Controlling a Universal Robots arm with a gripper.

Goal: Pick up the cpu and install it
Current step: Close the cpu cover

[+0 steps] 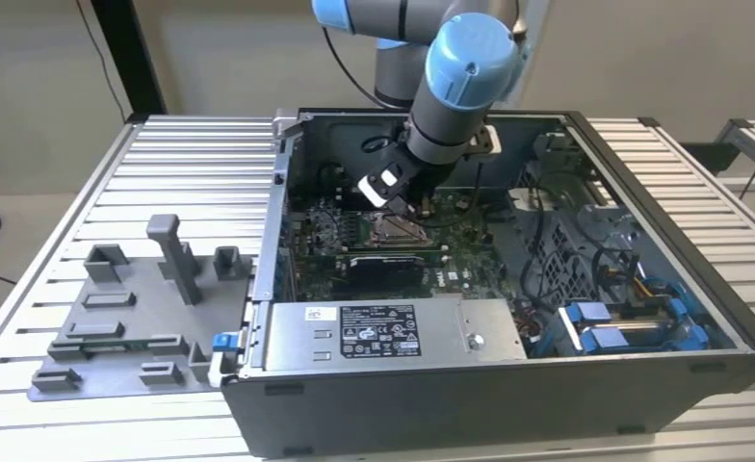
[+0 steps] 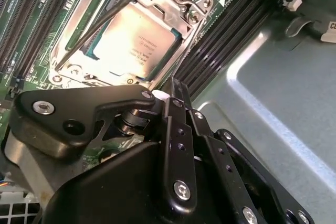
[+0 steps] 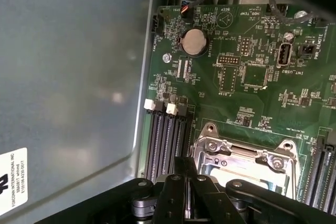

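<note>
cpu (image 2: pixel 134 40) seated in socket (image 2: pixel 176 1) | end effector (image 2: pixel 170 94) closed, just beside socket

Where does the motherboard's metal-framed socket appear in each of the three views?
Exterior view: socket mid-case, directly below the gripper.
Second wrist view: socket just past the gripper, cpu lying inside.
First wrist view: socket partly covered by the gripper.
Shared landmark: black memory slots beside the socket.

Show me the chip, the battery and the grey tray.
chip (image 2: pixel 134 40): second wrist view, its silvery top.
battery (image 3: pixel 192 42): first wrist view, its flat face.
grey tray (image 1: pixel 127 313): exterior view, its flat base.
</note>
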